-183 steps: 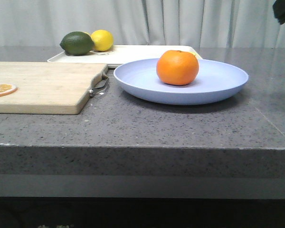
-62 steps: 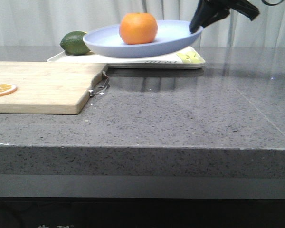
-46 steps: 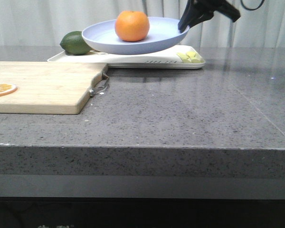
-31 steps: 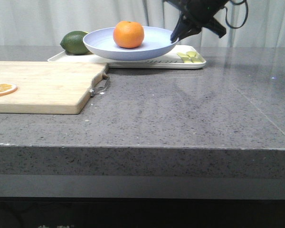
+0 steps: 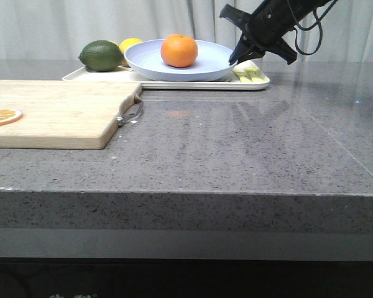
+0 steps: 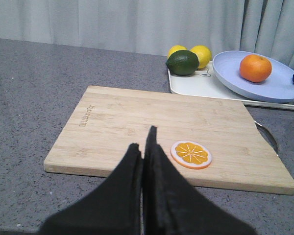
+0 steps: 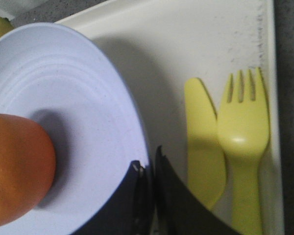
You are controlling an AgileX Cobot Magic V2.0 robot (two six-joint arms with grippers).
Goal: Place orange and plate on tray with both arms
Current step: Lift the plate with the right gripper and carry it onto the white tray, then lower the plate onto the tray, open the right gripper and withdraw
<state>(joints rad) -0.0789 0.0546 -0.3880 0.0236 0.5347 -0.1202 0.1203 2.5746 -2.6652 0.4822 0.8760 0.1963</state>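
The bright, dimpled orange (image 5: 179, 51) sits in the pale lavender plate (image 5: 150, 62) on the cream tray (image 5: 168, 83). The right tool (image 7: 149, 169) pinches the plate's rim. Only the right wrist view shows a yellow knife (image 7: 202, 142) and fork (image 7: 243, 147) up close. The left tool (image 6: 143, 145) is pressed closed, empty.

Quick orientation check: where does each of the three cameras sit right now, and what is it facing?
Front view: low at the table's near edge, facing forward at the tray; the right end effector shows at the plate rim.
Left wrist view: above the cutting board, facing the orange slice; the left end effector shows shut.
Right wrist view: close above the tray, at the plate rim beside a yellow fork and knife; fingers pinch the rim.
All three share the plate and orange.
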